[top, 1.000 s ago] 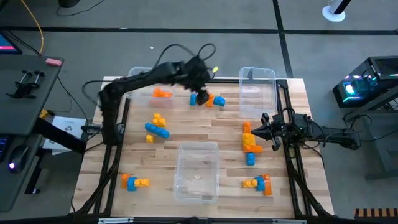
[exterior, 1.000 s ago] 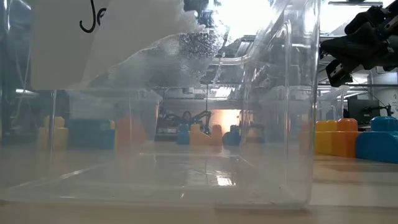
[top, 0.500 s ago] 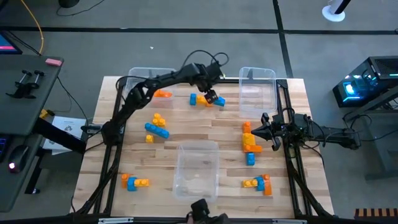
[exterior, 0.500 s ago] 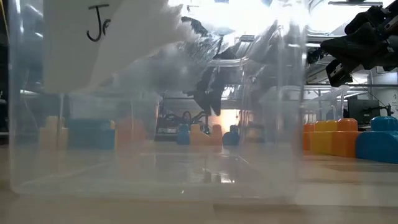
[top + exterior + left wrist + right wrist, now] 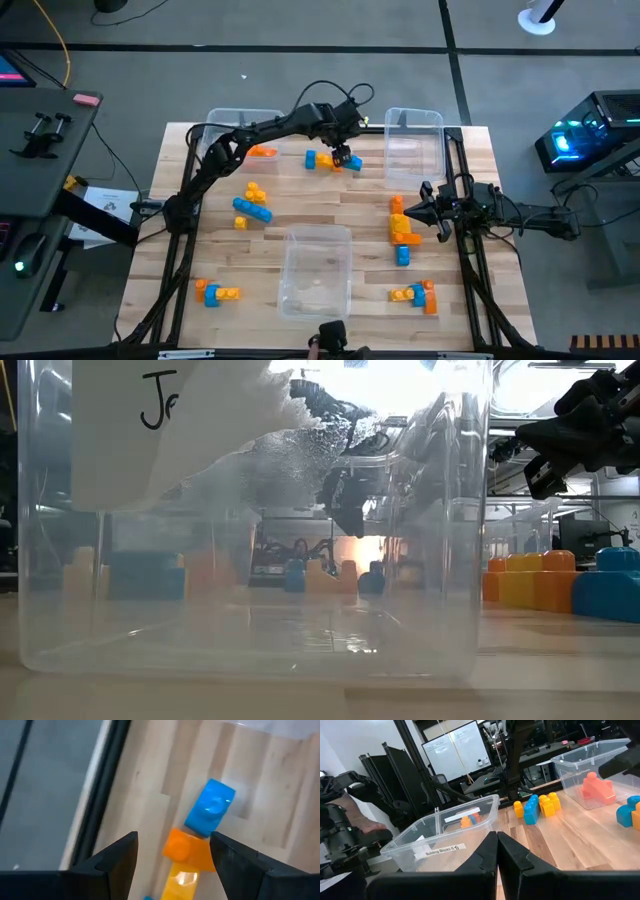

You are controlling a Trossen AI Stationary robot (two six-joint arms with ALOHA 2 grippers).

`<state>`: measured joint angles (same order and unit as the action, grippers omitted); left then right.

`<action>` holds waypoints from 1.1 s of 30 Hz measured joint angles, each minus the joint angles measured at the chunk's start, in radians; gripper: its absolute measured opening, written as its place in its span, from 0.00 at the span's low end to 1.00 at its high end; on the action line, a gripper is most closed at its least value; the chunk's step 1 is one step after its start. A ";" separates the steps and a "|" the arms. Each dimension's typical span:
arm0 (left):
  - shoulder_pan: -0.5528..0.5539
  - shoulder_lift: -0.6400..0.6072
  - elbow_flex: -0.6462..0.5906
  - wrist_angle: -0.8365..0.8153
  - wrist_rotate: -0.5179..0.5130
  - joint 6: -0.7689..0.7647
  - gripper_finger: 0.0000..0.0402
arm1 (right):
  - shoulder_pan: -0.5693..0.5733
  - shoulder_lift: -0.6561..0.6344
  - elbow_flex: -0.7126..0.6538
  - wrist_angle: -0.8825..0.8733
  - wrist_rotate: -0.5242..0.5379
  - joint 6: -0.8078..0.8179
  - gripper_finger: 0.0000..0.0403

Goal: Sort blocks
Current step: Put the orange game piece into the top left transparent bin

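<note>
Hovering left pincer (image 5: 343, 157) open over blue-orange-yellow block cluster (image 5: 333, 161), right pincer (image 5: 408, 213) shut

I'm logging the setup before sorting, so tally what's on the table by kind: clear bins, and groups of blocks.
Clear bins: 3
Block groups on the bare table: 5
Orange block inside a bin: 1
Total: 9

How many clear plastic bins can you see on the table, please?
3: one bin at the far left holding an orange block, one at the far right, and one at the near middle. None seems hidden.
</note>
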<state>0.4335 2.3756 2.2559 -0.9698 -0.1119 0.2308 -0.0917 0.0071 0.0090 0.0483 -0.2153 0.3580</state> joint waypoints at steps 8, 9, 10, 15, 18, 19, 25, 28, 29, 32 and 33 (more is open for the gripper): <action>-0.033 0.002 -0.002 0.040 0.065 -0.028 0.58 | 0.000 0.000 0.000 0.000 0.000 0.000 0.00; -0.042 0.000 -0.001 0.062 0.068 -0.032 0.58 | 0.000 0.000 0.000 0.000 0.000 0.000 0.00; -0.049 0.000 0.009 0.076 0.068 -0.046 0.58 | 0.000 0.000 0.000 0.000 0.000 0.000 0.00; -0.081 0.003 0.019 0.151 0.075 -0.096 0.58 | 0.000 0.000 0.000 0.000 0.000 0.000 0.00; -0.098 0.008 0.005 0.195 0.093 -0.078 0.58 | 0.000 0.000 0.000 0.000 0.000 0.000 0.00; -0.102 0.011 0.002 0.206 0.096 -0.070 0.58 | 0.000 0.000 0.000 0.000 0.000 0.000 0.00; -0.061 0.057 0.001 0.142 0.095 -0.149 0.58 | 0.000 0.000 0.000 0.000 0.000 0.000 0.00; -0.032 0.067 0.000 0.111 0.045 -0.197 0.58 | 0.000 0.000 0.000 0.000 0.000 0.000 0.00; -0.027 0.067 0.000 0.117 0.035 -0.220 0.58 | 0.000 0.000 0.000 0.000 0.000 0.000 0.00; -0.009 0.068 0.000 0.101 0.028 -0.299 0.58 | 0.000 0.000 0.000 0.000 0.001 0.000 0.00; -0.005 0.068 0.000 0.101 0.030 -0.313 0.58 | 0.000 0.000 0.000 0.000 0.001 0.000 0.00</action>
<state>0.4290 2.4440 2.2562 -0.8687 -0.0823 -0.0824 -0.0914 0.0071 0.0090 0.0483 -0.2146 0.3580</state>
